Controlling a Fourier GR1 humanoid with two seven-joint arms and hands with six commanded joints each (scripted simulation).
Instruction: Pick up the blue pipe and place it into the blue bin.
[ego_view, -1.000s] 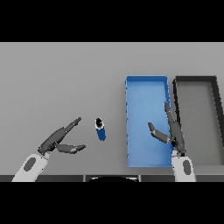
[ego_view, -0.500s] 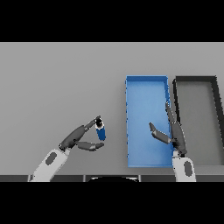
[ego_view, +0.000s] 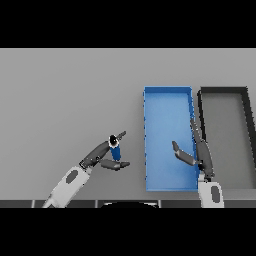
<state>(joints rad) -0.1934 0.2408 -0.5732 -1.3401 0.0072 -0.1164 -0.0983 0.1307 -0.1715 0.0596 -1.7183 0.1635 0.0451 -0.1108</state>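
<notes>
A short blue pipe (ego_view: 116, 151) with a dark top stands upright on the grey table, left of the blue bin (ego_view: 167, 89). My left hand (ego_view: 99, 155) reaches in from the lower left and is open. Its straight fingers lie along the pipe's far side and its thumb lies on the near side, so the pipe sits in the gap between them. My right hand (ego_view: 201, 153) hovers open over the blue bin's right wall, its thumb pointing left over the bin floor.
A dark grey bin (ego_view: 223, 90) stands right beside the blue bin, at the table's right edge. Bare grey table stretches to the left and towards the back.
My left hand has moved right and forward to the pipe, which now sits between its thumb and fingers. The pipe and my right hand have stayed in place.
</notes>
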